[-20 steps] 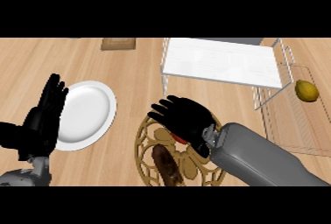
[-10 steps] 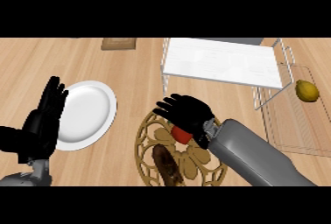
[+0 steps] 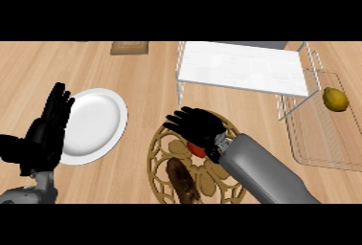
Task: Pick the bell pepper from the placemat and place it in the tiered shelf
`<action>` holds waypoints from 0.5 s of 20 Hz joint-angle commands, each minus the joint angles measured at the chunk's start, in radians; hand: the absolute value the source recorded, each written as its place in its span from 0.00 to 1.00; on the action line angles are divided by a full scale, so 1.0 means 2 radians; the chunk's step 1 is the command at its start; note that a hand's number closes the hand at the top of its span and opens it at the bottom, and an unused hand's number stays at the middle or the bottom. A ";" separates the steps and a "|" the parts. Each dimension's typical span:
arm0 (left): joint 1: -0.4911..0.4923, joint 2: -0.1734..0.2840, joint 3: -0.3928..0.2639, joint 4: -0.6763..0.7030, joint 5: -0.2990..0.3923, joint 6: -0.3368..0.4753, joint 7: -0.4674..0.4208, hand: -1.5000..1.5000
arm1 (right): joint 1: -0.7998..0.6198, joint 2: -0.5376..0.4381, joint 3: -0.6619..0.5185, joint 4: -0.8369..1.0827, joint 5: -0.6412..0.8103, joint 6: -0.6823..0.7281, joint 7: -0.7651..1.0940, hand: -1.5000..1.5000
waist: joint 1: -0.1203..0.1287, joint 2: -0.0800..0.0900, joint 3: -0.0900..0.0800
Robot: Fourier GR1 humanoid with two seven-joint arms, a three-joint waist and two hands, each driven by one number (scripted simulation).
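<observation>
there, the right hand [image 3: 200,127] hovers open over the red bell pepper [image 3: 196,149] on the round woven placemat [image 3: 161,162]; left hand [image 3: 44,131] rests open.

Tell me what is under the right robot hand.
Under the right robot hand a red patch, likely the bell pepper, peeks out on the round placemat. The hand covers most of it, so its shape stays hidden.
</observation>
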 commanded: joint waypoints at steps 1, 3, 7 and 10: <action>0.013 -0.007 0.007 -0.015 -0.007 -0.011 0.001 0.50 | -0.005 0.011 -0.030 0.051 0.028 -0.017 -0.038 0.00 | 0.001 0.000 0.000; -0.007 -0.012 0.021 0.011 -0.003 -0.015 -0.004 0.50 | 0.026 0.005 -0.022 0.016 0.042 -0.005 -0.031 0.00 | -0.002 0.000 0.000; -0.014 -0.012 0.012 0.001 -0.018 -0.012 0.013 0.50 | -0.001 0.040 -0.003 0.084 0.075 0.008 -0.024 1.00 | 0.000 0.000 0.000; -0.023 -0.028 0.004 0.009 -0.030 -0.005 0.018 0.50 | -0.022 0.042 -0.013 0.135 0.099 -0.070 -0.085 1.00 | 0.001 0.001 0.000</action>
